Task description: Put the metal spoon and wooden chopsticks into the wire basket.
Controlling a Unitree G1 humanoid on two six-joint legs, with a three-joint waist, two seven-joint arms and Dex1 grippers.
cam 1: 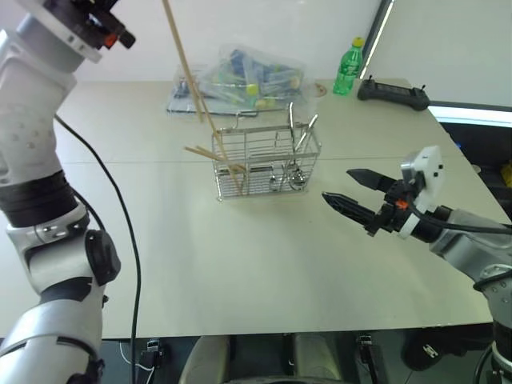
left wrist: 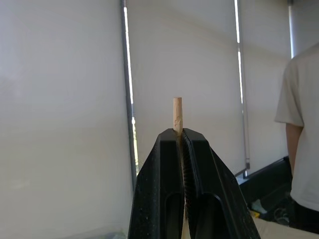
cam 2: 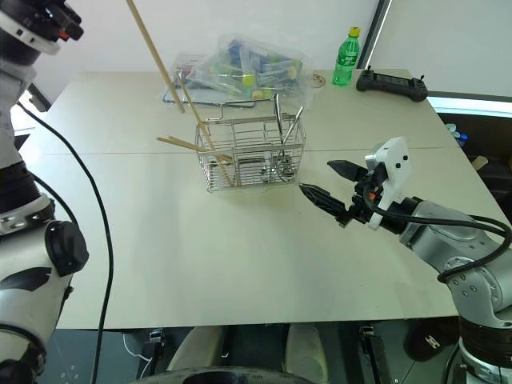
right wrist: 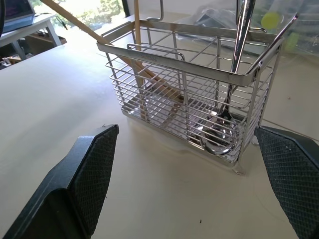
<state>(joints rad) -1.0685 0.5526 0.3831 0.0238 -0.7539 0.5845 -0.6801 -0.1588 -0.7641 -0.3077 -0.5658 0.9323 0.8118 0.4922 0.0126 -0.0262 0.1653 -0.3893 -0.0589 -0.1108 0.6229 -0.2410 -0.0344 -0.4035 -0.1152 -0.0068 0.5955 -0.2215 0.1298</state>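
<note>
The wire basket [cam 1: 266,164] stands mid-table. A metal spoon [right wrist: 219,134] stands in its right end, handle up, with a second metal handle leaning beside it. Three wooden chopsticks [cam 1: 228,164] lean in the left end, poking out over the rim. My left gripper [left wrist: 178,133] is raised high and shut on the end of another wooden chopstick [cam 1: 180,56], which slants down toward the basket's left side. My right gripper [cam 1: 336,184] hovers open just right of the basket with nothing between its fingers [right wrist: 89,174].
Behind the basket lies a clear plastic bag [cam 1: 244,76] of colourful items. A green bottle [cam 1: 348,68] and a black controller [cam 1: 392,92] sit at the far right edge. A person [left wrist: 301,139] stands beyond the table.
</note>
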